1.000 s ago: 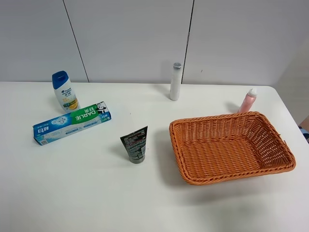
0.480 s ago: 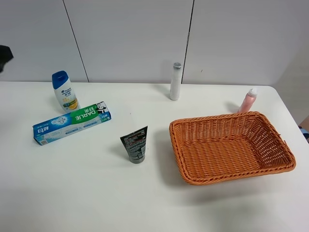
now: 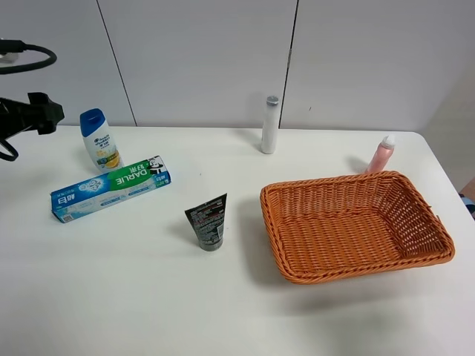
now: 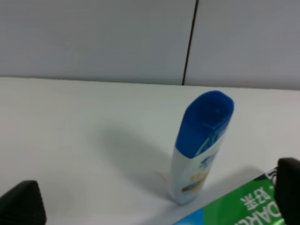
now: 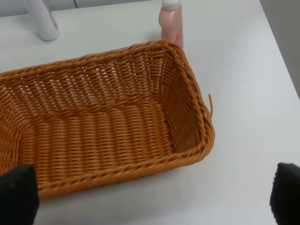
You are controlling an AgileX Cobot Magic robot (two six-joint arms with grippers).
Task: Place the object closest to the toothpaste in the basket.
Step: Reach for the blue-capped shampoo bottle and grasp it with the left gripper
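The green and blue toothpaste box (image 3: pixel 111 188) lies at the left of the white table. A white shampoo bottle with a blue cap (image 3: pixel 99 140) stands upright right behind it. My left gripper (image 3: pixel 50 111) hangs in the air to the left of the bottle. In the left wrist view it (image 4: pixel 154 201) is open and empty, with the bottle (image 4: pixel 199 150) and a corner of the toothpaste box (image 4: pixel 239 206) ahead of it. The orange wicker basket (image 3: pixel 334 180) sits at the right and is empty. My right gripper (image 5: pixel 150 194) is open above the basket's (image 5: pixel 197 108) near side; it does not show in the exterior high view.
A black tube (image 3: pixel 208 222) stands between the toothpaste box and the basket. A tall white bottle (image 3: pixel 270 124) stands at the back centre. A pink bottle (image 3: pixel 381 154) stands just behind the basket's far right corner. A grey panelled wall borders the table's back edge.
My left arm has come into the exterior high view from the left edge and now reaches toward the shampoo bottle. The things on the table have not moved.
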